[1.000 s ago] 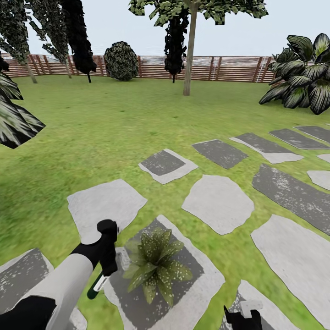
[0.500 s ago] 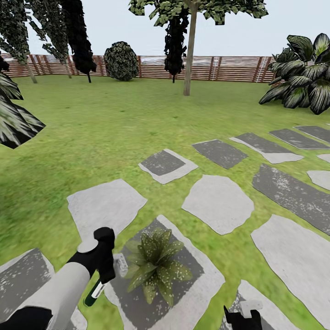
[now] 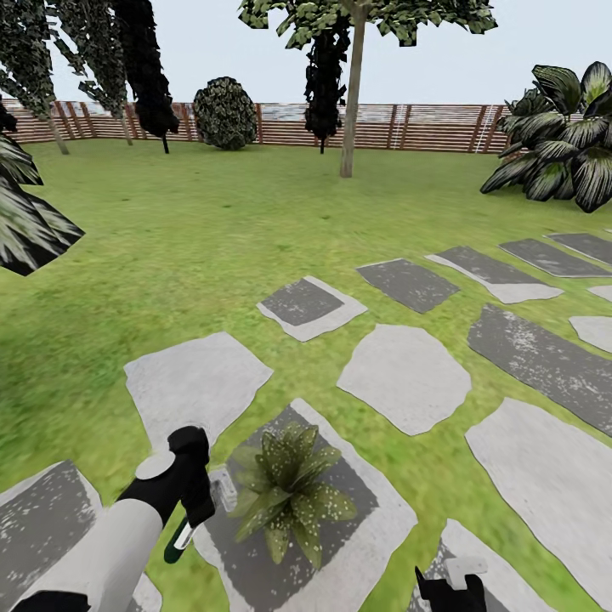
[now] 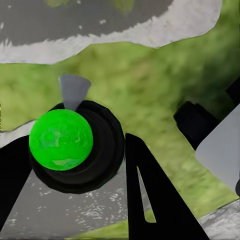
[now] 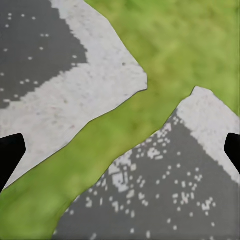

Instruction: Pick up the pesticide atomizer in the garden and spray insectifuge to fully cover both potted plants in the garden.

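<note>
Risk noted first. The pesticide atomizer (image 3: 181,539) hung low from the left gripper (image 3: 201,503), its green-and-white body angled down toward the grass at the left edge of the stepping stone (image 3: 374,527) that carried the potted plant (image 3: 285,491). Judgement: with the sprayer tilted that way, the spray could land on stone or lawn rather than on the rosette, leaving the leaves on its far side uncovered. Which way the nozzle faced could not be read from the head view. A second risk: the grip looked to be on one end of the sprayer, so a sharp wrist turn might let it swivel or slip. Only one rosette was in view, so the second plant would need finding.

Left claw: closed around the atomizer. In the left wrist view the dark fingers (image 4: 150,195) flanked a black round body with a bright green cap (image 4: 61,139) and a small grey tab beside it; I took these for parts of the sprayer seen end-on. The atomizer was just beside the plant's left leaves; contact could not be told.

Right gripper (image 3: 448,589): low at the near edge of the head view, above another stone. In its wrist view the black fingertips (image 5: 9,156) sat at opposite sides, wide apart, with nothing between them but paving and grass. Open, empty.
</note>
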